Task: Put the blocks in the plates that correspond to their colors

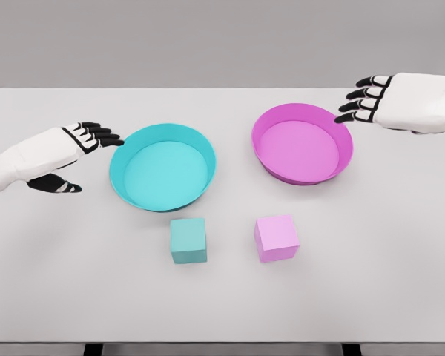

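Currently — left hand [74, 152] fingers spread, empty | right hand [400, 102] likewise — forearm cut off

A single head-mounted view is looking down and forward onto the white desk [222, 311] from the robot's own side, steeply tilted. It is sitting close enough that the desk is filling nearly the whole width, with its near edge running along the bottom and its far edge lying high in the frame, a plain grey backdrop showing beyond. The arms are entering from the left and right edges. No second view is sharing the scene.
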Motion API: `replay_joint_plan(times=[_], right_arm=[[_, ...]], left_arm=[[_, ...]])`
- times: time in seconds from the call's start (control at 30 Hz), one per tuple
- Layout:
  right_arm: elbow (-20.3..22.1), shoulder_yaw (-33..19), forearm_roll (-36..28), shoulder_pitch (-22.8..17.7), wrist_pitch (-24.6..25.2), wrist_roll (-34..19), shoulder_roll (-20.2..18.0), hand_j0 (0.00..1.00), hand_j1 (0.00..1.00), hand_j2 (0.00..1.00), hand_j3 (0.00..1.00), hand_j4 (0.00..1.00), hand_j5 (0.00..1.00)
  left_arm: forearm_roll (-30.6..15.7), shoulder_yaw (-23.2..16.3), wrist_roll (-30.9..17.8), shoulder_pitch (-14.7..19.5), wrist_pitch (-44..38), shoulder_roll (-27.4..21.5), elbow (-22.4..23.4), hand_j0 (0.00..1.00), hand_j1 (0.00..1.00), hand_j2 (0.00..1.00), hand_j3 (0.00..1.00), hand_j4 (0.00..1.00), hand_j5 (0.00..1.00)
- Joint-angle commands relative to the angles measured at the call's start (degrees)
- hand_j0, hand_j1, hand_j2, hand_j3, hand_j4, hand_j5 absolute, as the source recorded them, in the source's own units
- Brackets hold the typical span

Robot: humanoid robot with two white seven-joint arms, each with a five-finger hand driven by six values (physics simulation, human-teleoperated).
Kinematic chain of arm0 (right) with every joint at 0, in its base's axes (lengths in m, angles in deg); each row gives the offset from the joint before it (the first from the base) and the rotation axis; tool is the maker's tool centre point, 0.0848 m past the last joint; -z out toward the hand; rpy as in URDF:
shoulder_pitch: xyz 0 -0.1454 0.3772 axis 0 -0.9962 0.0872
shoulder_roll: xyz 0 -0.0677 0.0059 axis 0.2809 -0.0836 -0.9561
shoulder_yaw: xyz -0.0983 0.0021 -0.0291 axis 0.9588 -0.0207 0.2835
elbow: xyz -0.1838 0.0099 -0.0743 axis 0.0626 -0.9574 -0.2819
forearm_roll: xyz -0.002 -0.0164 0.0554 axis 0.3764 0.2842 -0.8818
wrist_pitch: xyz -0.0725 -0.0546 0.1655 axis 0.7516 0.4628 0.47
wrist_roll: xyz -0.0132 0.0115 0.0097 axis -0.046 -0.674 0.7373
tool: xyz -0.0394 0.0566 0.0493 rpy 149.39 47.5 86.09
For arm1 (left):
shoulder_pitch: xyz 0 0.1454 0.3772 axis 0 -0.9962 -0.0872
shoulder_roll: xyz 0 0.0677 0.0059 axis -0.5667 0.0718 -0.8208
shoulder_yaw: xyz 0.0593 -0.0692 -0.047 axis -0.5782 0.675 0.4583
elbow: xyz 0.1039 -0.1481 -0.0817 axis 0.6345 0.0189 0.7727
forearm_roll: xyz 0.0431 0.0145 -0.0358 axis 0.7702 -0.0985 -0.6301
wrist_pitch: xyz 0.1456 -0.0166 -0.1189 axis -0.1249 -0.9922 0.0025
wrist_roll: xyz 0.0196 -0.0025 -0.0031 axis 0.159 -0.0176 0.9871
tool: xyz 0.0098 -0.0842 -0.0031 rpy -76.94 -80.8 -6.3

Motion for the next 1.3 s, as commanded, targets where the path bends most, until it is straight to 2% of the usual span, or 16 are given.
replay_joint_plan(times=[0.0,0.17,0.27,0.3,0.4,0.47,0.5,0.53,0.6,0.7,0.73,0.83,0.9,1.03,1.17,1.27], right_arm=[[0.0,0.1,-0.1,0.0,0.1,0.0,-0.1,1.00,1.00,1.00,1.00,1.00,1.00],[-0.5,0.0,-4.8,2.9,0.1,0.0,-1.0,1.00,1.00,1.00,1.00,1.00,1.00],[-0.8,0.3,-5.0,5.0,0.1,0.0,-2.7,1.00,1.00,1.00,1.00,1.00,1.00],[-0.7,1.7,-5.0,5.5,0.1,0.0,-2.7,1.00,1.00,1.00,1.00,1.00,1.00],[0.0,8.9,-4.6,11.2,0.1,0.0,-0.6,1.00,1.00,1.00,1.00,1.00,1.00],[0.1,9.5,-4.7,12.0,0.1,0.0,0.3,1.00,1.00,1.00,1.00,1.00,1.00],[0.1,9.7,-4.7,12.1,0.1,0.0,1.2,1.00,1.00,1.00,1.00,1.00,1.00],[0.0,11.2,-4.6,12.2,0.1,0.0,2.2,1.00,1.00,1.00,1.00,1.00,1.00],[0.0,17.4,-4.7,14.1,0.1,0.0,5.8,1.00,1.00,1.00,1.00,1.00,1.00],[0.1,19.6,-5.2,16.6,0.1,0.0,6.3,1.00,1.00,1.00,1.00,1.00,1.00],[0.1,21.0,-5.8,17.6,0.1,0.0,6.3,1.00,1.00,1.00,1.00,1.00,1.00],[0.1,24.9,-6.2,18.9,0.1,0.0,6.4,1.00,1.00,1.00,1.00,1.00,1.00],[0.1,27.4,-6.4,19.1,0.1,0.0,7.5,1.00,1.00,1.00,1.00,1.00,1.00],[0.1,30.1,-6.5,20.5,0.1,0.0,9.7,1.00,1.00,1.00,1.00,1.00,1.00],[0.2,31.5,-8.5,20.6,0.1,0.0,10.0,1.00,1.00,1.00,1.00,1.00,1.00],[0.2,35.0,-8.5,20.7,0.1,0.0,11.5,1.00,1.00,1.00,1.00,1.00,1.00]], left_arm=[[-0.3,0.0,0.0,0.0,-0.1,0.0,0.2,1.00,1.00,1.00,1.00,1.00,1.00],[-0.2,0.1,0.0,-0.3,-0.1,0.1,0.2,1.00,1.00,1.00,1.00,1.00,1.00],[-0.2,0.2,-1.5,0.3,-0.1,-1.2,-0.3,1.00,1.00,1.00,1.00,1.00,1.00],[-0.2,0.2,-3.2,1.0,-0.1,-2.6,-0.5,1.00,1.00,1.00,1.00,1.00,1.00],[-0.3,-0.8,-10.4,7.8,-0.1,-5.1,-4.0,1.00,1.00,1.00,1.00,1.00,1.00],[-0.9,-0.9,-17.4,9.7,-0.1,-5.0,-5.5,1.00,1.00,1.00,1.00,1.00,1.00],[-1.0,-2.2,-18.1,10.6,-0.1,-4.9,-6.2,1.00,1.00,1.00,1.00,1.00,1.00],[-2.1,-4.2,-18.1,11.9,-0.1,-4.8,-6.6,1.00,1.00,1.00,1.00,1.00,1.00],[-5.7,-13.9,-18.1,18.4,-0.1,-4.5,-6.5,1.00,1.00,1.00,1.00,1.00,1.00],[-12.8,-24.7,-18.1,27.2,-0.1,-4.6,-6.2,1.00,1.00,1.00,1.00,1.00,1.00],[-16.1,-31.3,-18.1,31.2,-0.1,-4.6,-6.1,1.00,1.00,1.00,1.00,1.00,1.00],[-21.8,-43.7,-18.1,40.2,-0.1,-4.5,-6.2,1.00,1.00,1.00,1.00,1.00,1.00],[-23.2,-46.4,-18.1,42.0,-0.1,-4.3,-6.4,1.00,1.00,1.00,1.00,1.00,1.00],[-23.1,-48.6,-18.1,42.0,-0.1,-1.3,-6.5,1.00,1.00,1.00,1.00,1.00,1.00],[-22.9,-48.6,-18.1,42.1,-0.1,-0.7,-6.9,1.00,1.00,1.00,1.00,1.00,1.00],[-22.6,-49.0,-18.1,42.1,-0.1,0.3,-7.8,1.00,1.00,1.00,1.00,1.00,1.00]])
